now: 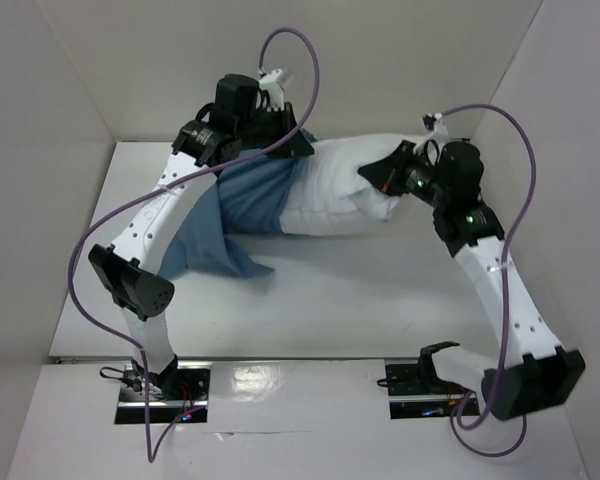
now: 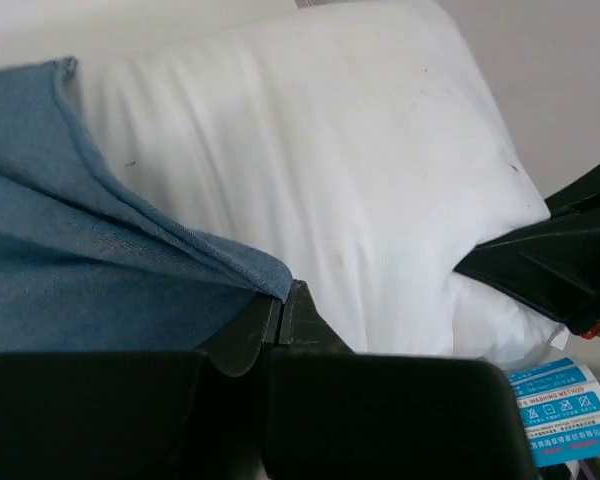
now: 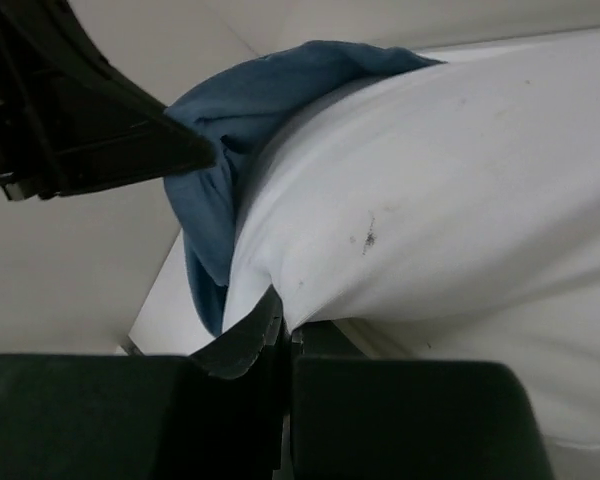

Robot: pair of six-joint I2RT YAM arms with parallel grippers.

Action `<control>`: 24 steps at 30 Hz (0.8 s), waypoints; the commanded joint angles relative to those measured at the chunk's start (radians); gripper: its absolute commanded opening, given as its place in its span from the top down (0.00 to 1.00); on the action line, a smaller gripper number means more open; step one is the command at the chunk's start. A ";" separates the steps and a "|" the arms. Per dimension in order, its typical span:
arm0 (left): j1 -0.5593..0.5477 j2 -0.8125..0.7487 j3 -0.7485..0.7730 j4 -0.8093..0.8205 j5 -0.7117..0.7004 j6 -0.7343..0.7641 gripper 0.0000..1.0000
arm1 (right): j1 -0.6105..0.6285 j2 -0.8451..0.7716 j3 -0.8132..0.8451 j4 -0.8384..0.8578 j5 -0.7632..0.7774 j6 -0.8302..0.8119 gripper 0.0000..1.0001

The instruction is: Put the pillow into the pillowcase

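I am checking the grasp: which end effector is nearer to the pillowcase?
Left. The left end effector is shut on the edge of the pillowcase; the right end effector is shut on the opposite end of the pillow, apart from the cloth.

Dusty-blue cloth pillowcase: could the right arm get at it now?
Probably not: the right gripper is shut on the plump white fabric pillow, whose bare length lies between it and the pillowcase, held by the left gripper.
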 commanded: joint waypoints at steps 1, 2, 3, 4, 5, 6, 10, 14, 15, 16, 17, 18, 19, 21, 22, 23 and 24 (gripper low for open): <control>-0.076 -0.013 -0.139 0.181 0.219 -0.074 1.00 | 0.027 -0.070 -0.188 -0.094 0.057 -0.045 1.00; -0.085 -0.013 -0.167 0.190 0.219 -0.074 1.00 | 0.027 -0.090 -0.226 -0.113 0.110 -0.045 1.00; -0.097 0.005 -0.206 0.190 0.219 -0.074 1.00 | 0.027 -0.107 -0.260 -0.127 0.123 -0.057 1.00; -0.106 0.016 -0.206 0.199 0.219 -0.074 1.00 | 0.027 -0.135 -0.311 -0.159 0.140 -0.058 1.00; -0.120 0.031 -0.206 0.199 0.236 -0.074 1.00 | 0.027 -0.146 -0.328 -0.183 0.204 -0.070 1.00; -0.120 0.048 -0.192 0.180 0.255 -0.074 0.93 | 0.027 -0.146 -0.337 -0.206 0.235 -0.070 1.00; -0.152 0.117 0.068 -0.006 0.212 0.035 0.23 | 0.027 -0.160 -0.256 -0.366 0.483 -0.088 0.26; -0.131 0.114 0.234 -0.215 0.002 0.136 0.00 | 0.027 -0.135 -0.039 -0.421 0.571 -0.125 0.00; -0.119 0.064 0.234 -0.231 -0.036 0.147 0.00 | 0.027 -0.120 -0.003 -0.421 0.535 -0.139 0.00; -0.108 0.027 0.221 -0.244 -0.070 0.156 0.00 | 0.038 -0.101 0.035 -0.421 0.524 -0.139 0.00; -0.082 -0.016 0.161 -0.244 -0.136 0.170 0.00 | 0.070 -0.086 0.081 -0.397 0.524 -0.130 0.00; -0.068 -0.107 0.126 -0.244 -0.168 0.170 0.03 | 0.096 -0.071 0.082 -0.372 0.510 -0.130 0.00; -0.051 -0.152 0.092 -0.232 -0.202 0.170 0.06 | 0.126 -0.058 0.097 -0.352 0.519 -0.130 0.00; 0.007 -0.238 -0.014 -0.209 -0.299 0.170 0.14 | 0.228 0.010 0.121 -0.317 0.530 -0.119 0.00; 0.030 -0.278 -0.052 -0.209 -0.335 0.159 0.17 | 0.263 0.049 0.140 -0.317 0.552 -0.119 0.00; 0.051 -0.345 -0.128 -0.209 -0.418 0.133 0.20 | 0.342 0.087 0.160 -0.317 0.562 -0.128 0.00; 0.091 -0.378 -0.173 -0.200 -0.451 0.120 0.20 | 0.379 0.166 0.211 -0.317 0.579 -0.137 0.00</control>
